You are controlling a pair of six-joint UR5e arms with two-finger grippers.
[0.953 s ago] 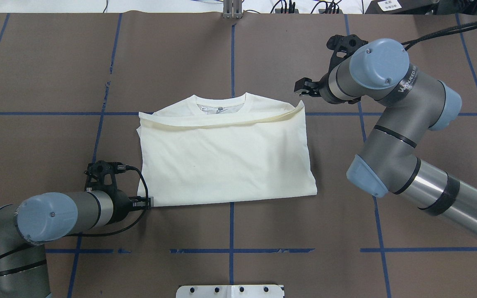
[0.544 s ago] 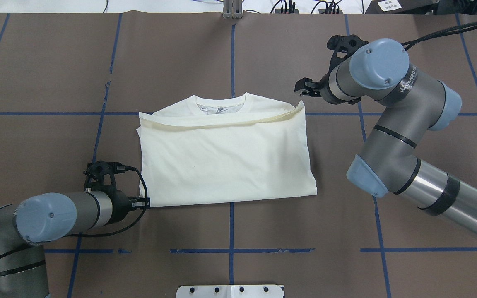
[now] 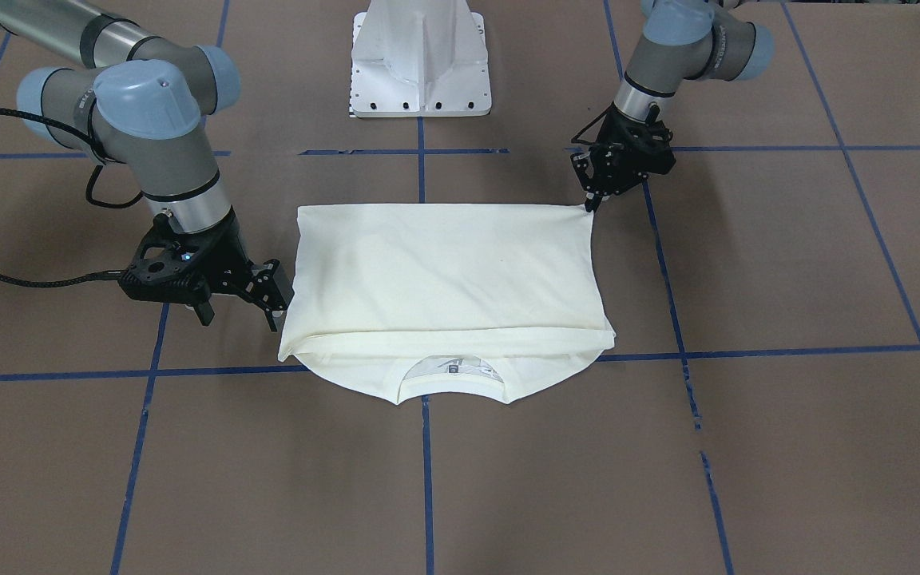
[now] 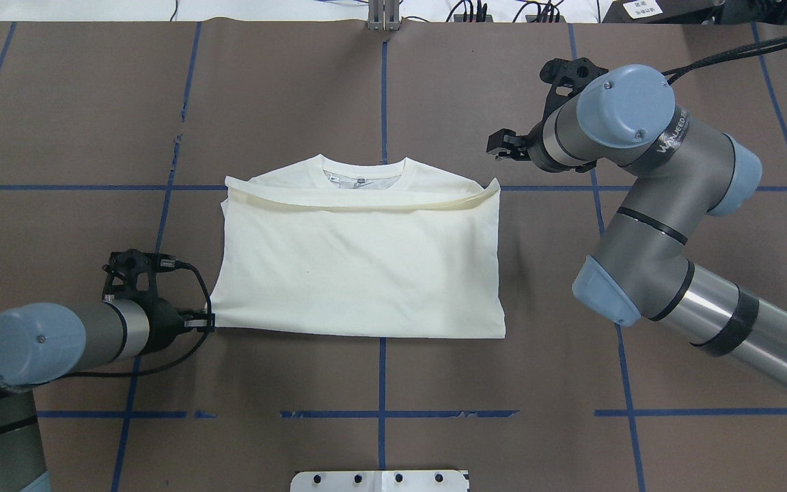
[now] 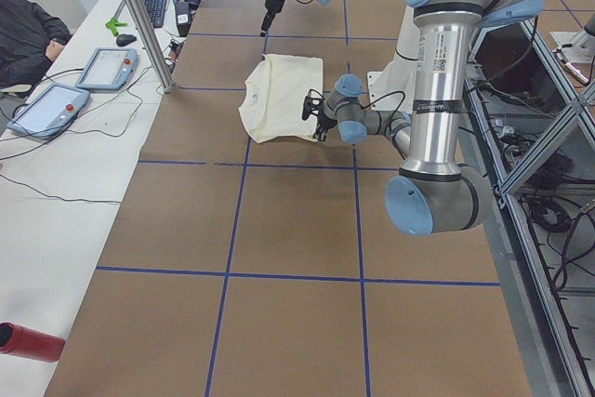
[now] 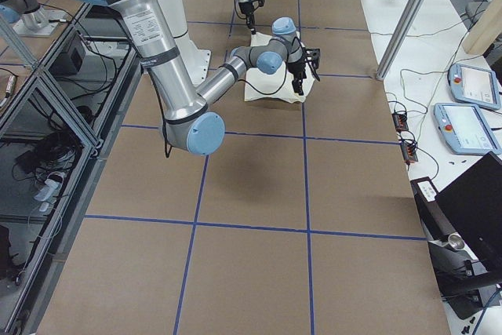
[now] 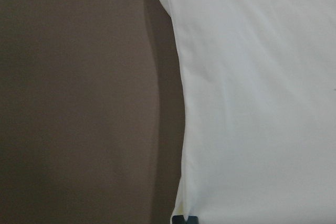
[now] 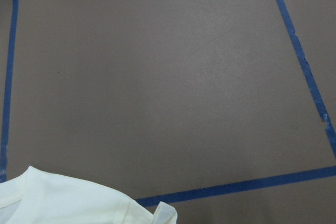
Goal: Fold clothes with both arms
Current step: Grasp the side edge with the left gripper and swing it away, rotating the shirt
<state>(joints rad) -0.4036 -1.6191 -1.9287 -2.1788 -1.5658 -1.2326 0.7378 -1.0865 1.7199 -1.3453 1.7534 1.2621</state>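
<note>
One cream-white T-shirt (image 4: 359, 266) lies folded near the middle of your brown desk (image 4: 380, 89). Its plain side is up and its ribbed neck (image 4: 364, 166) is on the side away from the robot. A folded-over layer covers most of it. That layer's far edge runs across just short of the neck, so you can see the collar and a pale label inside it. Blue tape lines (image 4: 381, 383) cross the desk around the cloth.

Your left arm (image 4: 86, 335) reaches in low from the robot's near left. The left jaws are pinched together on the shirt's near left corner, and the cloth is drawn out to a point there. In the left wrist view the shirt's edge runs down to a dark fingertip at the bottom of the frame.

Your right arm (image 4: 639, 184) is bent over the far right of the desk. The right jaws stand apart and hold nothing. They are near the shirt's far right corner, and from overhead you can see a gap between them and the cloth. The right wrist view shows a bit of the shirt low in the frame, with bare desk and tape beyond it.
</note>
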